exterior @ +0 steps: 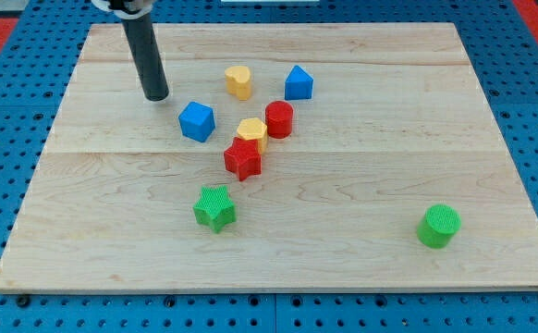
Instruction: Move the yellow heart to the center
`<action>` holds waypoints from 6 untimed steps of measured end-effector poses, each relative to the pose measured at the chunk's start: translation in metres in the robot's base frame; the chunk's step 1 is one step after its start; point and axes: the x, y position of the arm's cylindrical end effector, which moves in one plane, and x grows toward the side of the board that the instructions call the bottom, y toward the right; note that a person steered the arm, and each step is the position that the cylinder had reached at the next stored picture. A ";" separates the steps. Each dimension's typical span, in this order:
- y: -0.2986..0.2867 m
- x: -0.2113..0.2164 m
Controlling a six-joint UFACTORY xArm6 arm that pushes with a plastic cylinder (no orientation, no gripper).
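Observation:
The yellow heart (238, 81) lies on the wooden board (361, 185), above the middle and a little to the view's left. My tip (156, 95) rests on the board well to the left of the heart, with a clear gap between them. A blue block (197, 121) lies just to the lower right of my tip. The rod rises from the tip toward the view's top.
A blue block with a pointed top (298, 83) lies right of the heart. A red cylinder (279, 119), a yellow block (250, 132) and a red star (243, 158) cluster below it. A green star (215, 207) and a green cylinder (438, 226) lie lower down.

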 end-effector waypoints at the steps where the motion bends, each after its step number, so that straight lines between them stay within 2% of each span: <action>1: 0.030 -0.039; 2: 0.096 -0.056; 3: 0.134 -0.024; 4: 0.134 0.024; 5: 0.135 0.034; 6: 0.160 0.049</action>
